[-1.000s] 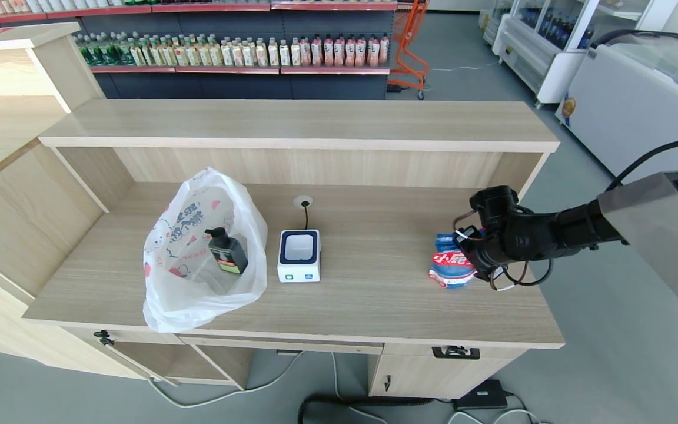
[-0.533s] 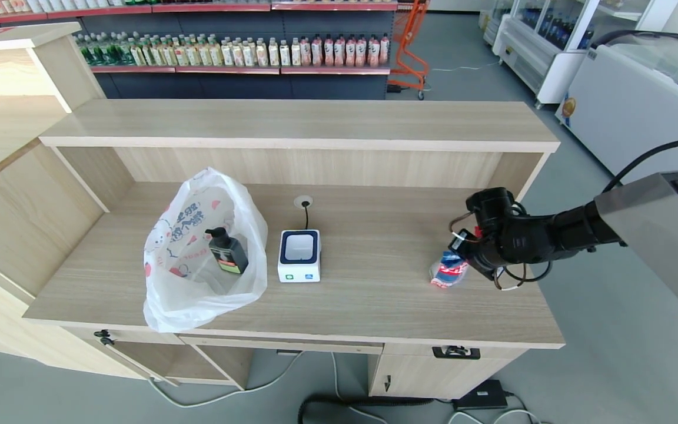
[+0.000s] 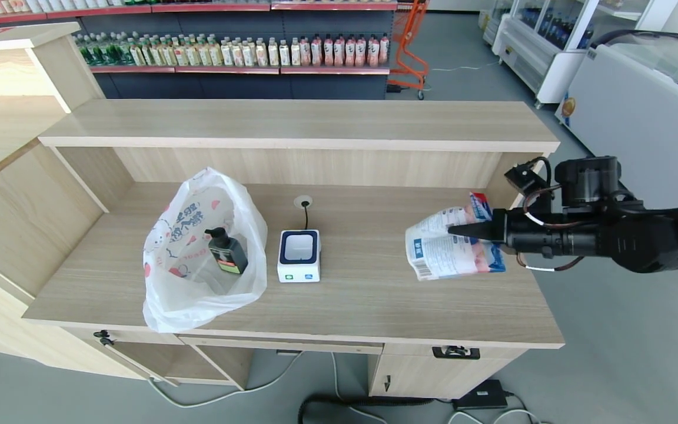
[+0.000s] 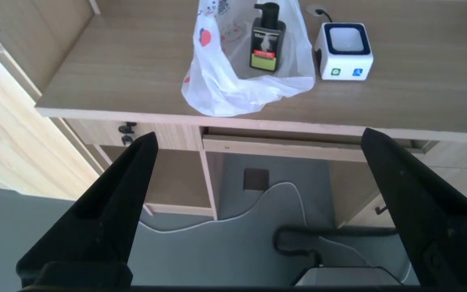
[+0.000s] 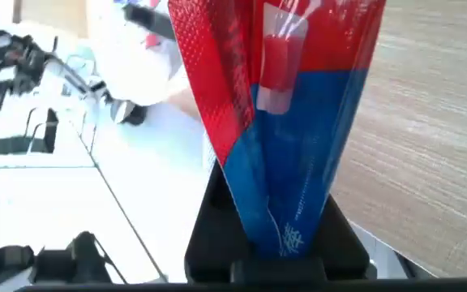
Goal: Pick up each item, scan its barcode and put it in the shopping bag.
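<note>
A red, white and blue snack packet (image 3: 448, 247) hangs above the counter's right end, its barcode side turned toward me. My right gripper (image 3: 471, 231) is shut on the packet (image 5: 286, 122), pinching its blue lower edge. The white barcode scanner (image 3: 299, 255) stands mid-counter, left of the packet. Further left the white shopping bag (image 3: 198, 253) stands open with a dark pump bottle (image 3: 226, 251) inside. My left gripper (image 4: 262, 203) is open, held off the counter's near side above the floor, with the bag (image 4: 233, 61), bottle (image 4: 264, 40) and scanner (image 4: 344, 50) ahead of it.
The wooden counter (image 3: 368, 294) has a raised back ledge (image 3: 298, 126) and side walls. The scanner's cable runs to a grommet (image 3: 303, 202) behind it. Shelves of bottles and freezers stand beyond. Bare counter lies between scanner and packet.
My right gripper closed on the packet lying on the counter, lifted it and swung the wrist round, so the packet now hangs higher with its barcode side showing.
</note>
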`<state>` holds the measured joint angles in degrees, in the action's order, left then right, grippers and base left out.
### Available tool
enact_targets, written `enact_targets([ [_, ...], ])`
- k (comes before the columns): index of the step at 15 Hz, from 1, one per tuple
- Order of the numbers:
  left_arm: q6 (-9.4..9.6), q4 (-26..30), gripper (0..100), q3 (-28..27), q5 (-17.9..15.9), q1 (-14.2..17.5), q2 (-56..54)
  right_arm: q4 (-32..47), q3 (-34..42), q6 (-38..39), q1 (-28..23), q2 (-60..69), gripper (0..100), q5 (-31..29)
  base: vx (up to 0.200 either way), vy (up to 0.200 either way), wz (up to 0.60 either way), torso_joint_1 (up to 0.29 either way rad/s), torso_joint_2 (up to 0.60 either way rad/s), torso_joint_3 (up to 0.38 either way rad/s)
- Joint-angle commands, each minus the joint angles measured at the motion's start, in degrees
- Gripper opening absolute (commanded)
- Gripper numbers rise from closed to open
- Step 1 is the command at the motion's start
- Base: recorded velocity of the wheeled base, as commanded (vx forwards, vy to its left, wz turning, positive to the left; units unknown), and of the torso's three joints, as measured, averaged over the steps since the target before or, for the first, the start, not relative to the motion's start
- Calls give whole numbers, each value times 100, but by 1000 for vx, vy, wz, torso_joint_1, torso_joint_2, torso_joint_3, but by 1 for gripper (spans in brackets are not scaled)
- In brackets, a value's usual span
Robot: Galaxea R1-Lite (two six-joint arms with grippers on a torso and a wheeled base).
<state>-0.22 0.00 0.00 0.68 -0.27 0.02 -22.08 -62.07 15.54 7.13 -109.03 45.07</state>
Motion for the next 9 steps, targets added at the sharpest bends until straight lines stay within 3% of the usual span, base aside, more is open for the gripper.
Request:
enact_targets([
  [1,-4,0,100,0,2,0,-2,-200,881,-719,-318,928,0,1206,0,0,0,0,0,0],
  [2,-4,0,100,0,2,0,-2,-218,978,-842,-256,989,0,1558,0,0,0,0,0,0],
  [9,-4,0,100,0,2,0,-2,-192,1549,-719,588,1218,0,1593,0,0,0,0,0,0],
])
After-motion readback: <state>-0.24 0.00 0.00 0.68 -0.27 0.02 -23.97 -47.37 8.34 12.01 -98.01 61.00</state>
